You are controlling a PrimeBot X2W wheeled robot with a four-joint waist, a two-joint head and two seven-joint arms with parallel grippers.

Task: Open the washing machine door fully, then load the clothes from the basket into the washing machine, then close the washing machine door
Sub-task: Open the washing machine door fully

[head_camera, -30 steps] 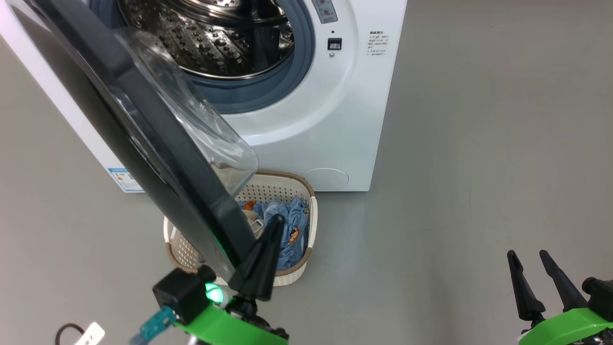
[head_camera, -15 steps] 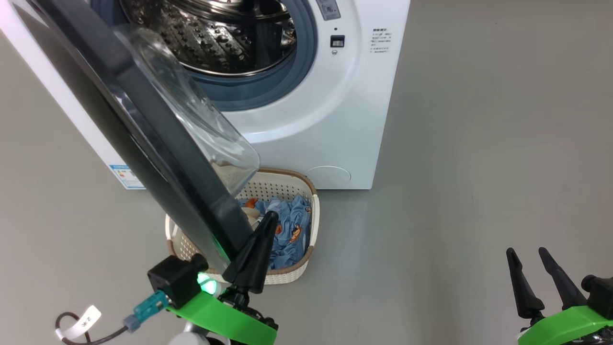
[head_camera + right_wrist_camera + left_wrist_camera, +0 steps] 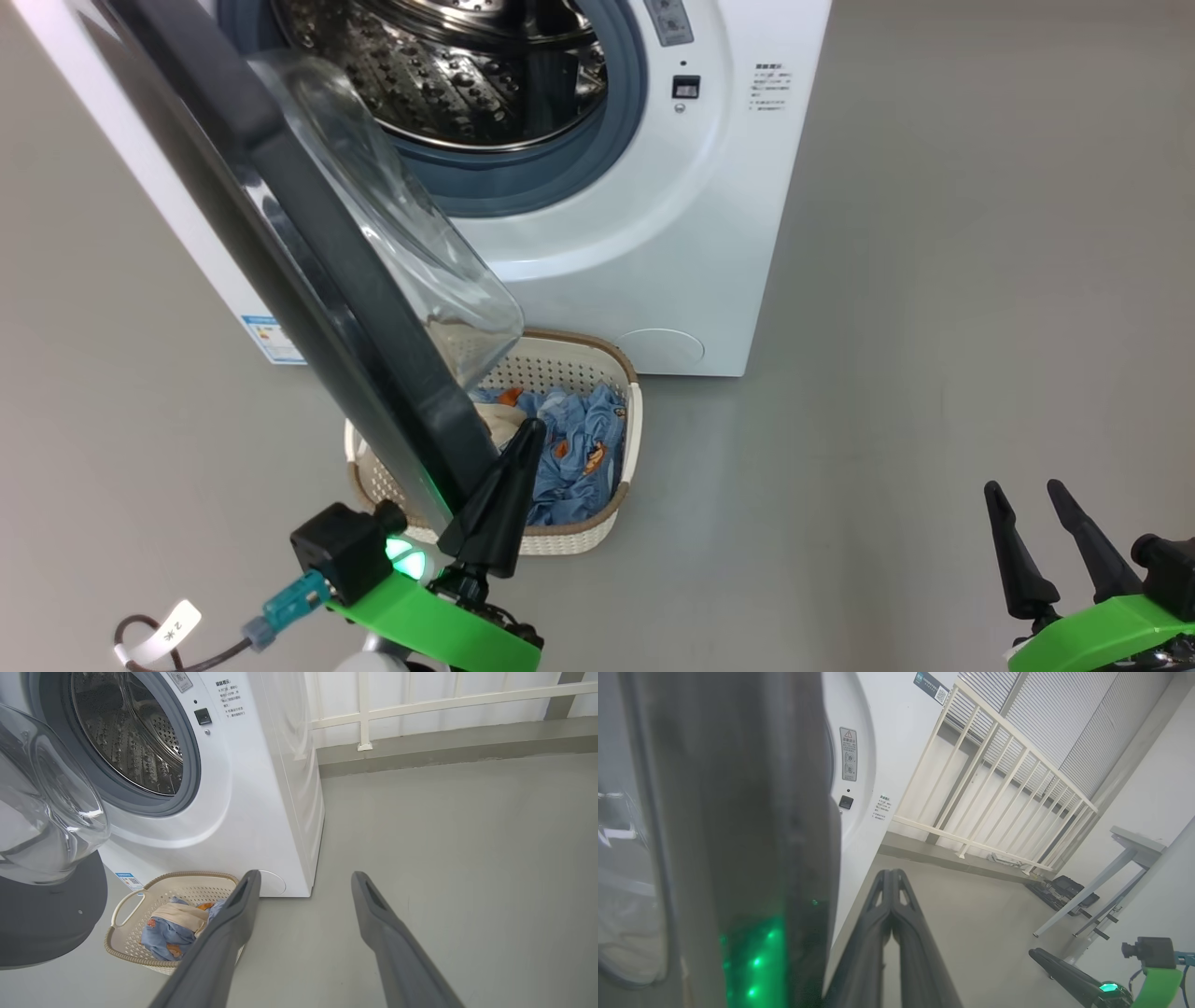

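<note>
The washing machine [image 3: 653, 233] stands with its steel drum [image 3: 467, 65] exposed. The washing machine door [image 3: 327, 261] hangs swung out toward me, its glass bowl [image 3: 401, 233] bulging over the basket [image 3: 636, 439]. My left gripper [image 3: 530, 427] is shut and empty, its fingers lying against the inner side of the door's lower black rim [image 3: 738, 812]. The basket sits on the floor before the machine, holding the clothes [image 3: 579, 448]: blue printed pieces and a beige cloth [image 3: 180, 912]. My right gripper [image 3: 1023, 487] hovers open at the lower right, away from the machine.
Bare grey floor [image 3: 934, 327] stretches right of the machine. A white railing [image 3: 994, 788], grey table legs [image 3: 1111, 882] and a black object [image 3: 1059, 891] stand behind. A tagged cable [image 3: 168, 635] trails from my left wrist.
The camera has shifted, so the machine and basket sit slightly farther right in the picture. Relative to the machine, the door's edge and my left gripper lie a little farther left.
</note>
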